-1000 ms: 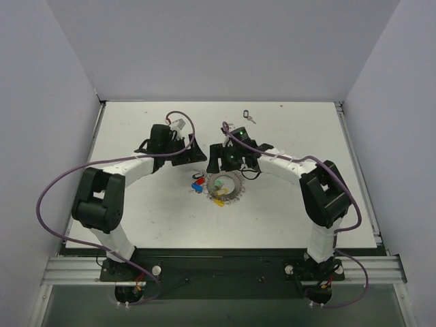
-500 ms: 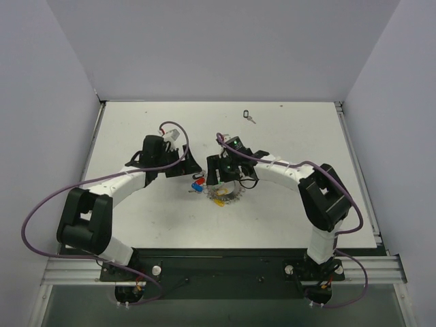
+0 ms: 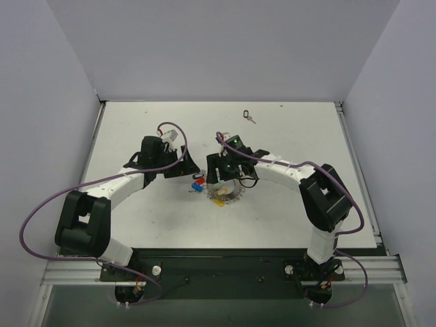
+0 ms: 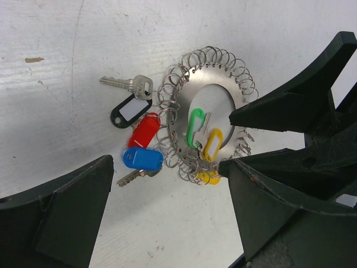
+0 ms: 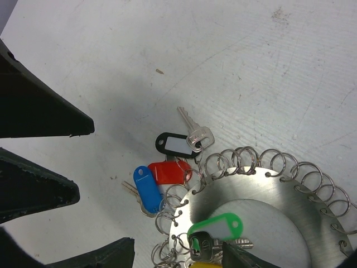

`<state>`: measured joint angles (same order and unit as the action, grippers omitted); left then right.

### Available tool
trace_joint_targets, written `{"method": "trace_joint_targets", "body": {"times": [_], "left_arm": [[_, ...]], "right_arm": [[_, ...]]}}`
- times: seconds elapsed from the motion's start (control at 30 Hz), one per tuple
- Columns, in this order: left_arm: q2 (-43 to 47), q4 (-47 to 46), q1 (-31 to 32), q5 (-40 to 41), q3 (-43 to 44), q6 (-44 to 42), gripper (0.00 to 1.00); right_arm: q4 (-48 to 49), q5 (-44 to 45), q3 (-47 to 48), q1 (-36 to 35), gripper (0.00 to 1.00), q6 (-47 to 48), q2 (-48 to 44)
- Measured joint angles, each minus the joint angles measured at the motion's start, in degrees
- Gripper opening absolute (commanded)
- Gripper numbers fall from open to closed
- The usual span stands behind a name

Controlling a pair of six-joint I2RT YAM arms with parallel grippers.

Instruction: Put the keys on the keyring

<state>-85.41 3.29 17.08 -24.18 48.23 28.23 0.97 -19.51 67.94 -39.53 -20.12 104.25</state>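
The keyring [image 4: 209, 92] is lying flat near the middle of the white table [image 4: 67, 50], a thin steel plate with a wide hole and small wire loops crowding its rim. The green key [image 4: 195, 127] and yellow key [image 4: 212, 144] are resting inside that hole. The red key [image 4: 144, 131] and blue key [image 4: 142, 158] are sitting against the loops on its outer edge. The black-tagged key [image 4: 129, 110] is lying just beside them, and I cannot tell whether it is threaded. Another small black key [image 3: 248, 115] is waiting well apart, near the table's far edge. The left gripper [image 4: 170, 190] is hovering over the cluster with its jaws spread wide and gripping nothing. The right gripper [image 3: 214, 178] is reaching in from the ring's other side with its jaws apart. Its tips are sitting low over the plate, and contact cannot be judged. The plate is probably behaving as stiff, light and slippery, so it is likely needing pinning or a pinch across its flat band. The loops are looking springy and easy to bend. Each key is seeming light and flat to the surface, so the thicker plastic tag is offering the better hold.
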Motion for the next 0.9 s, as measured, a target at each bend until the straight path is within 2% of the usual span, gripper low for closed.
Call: {"method": "trace_joint_targets", "body": {"times": [0.33, 0.67, 0.9], "left_arm": [[-1.11, 0.22, -1.64, 0.04, 0.02, -0.17, 0.93], [-1.11, -1.27, -6.25, -0.13, -0.39, 1.62, 0.93], [-1.42, -2.36, -6.38, -0.74, -0.76, 2.62, 0.93]], "right_arm": [[-2.08, -0.07, 1.90, -1.49, 0.61, 3.87, 0.68], [-3.41, 0.20, 6.71, -4.09, 0.60, 6.32, 4.85], [-4.55, 3.85, 8.33, -4.13, 0.59, 6.51, 6.45]]}}
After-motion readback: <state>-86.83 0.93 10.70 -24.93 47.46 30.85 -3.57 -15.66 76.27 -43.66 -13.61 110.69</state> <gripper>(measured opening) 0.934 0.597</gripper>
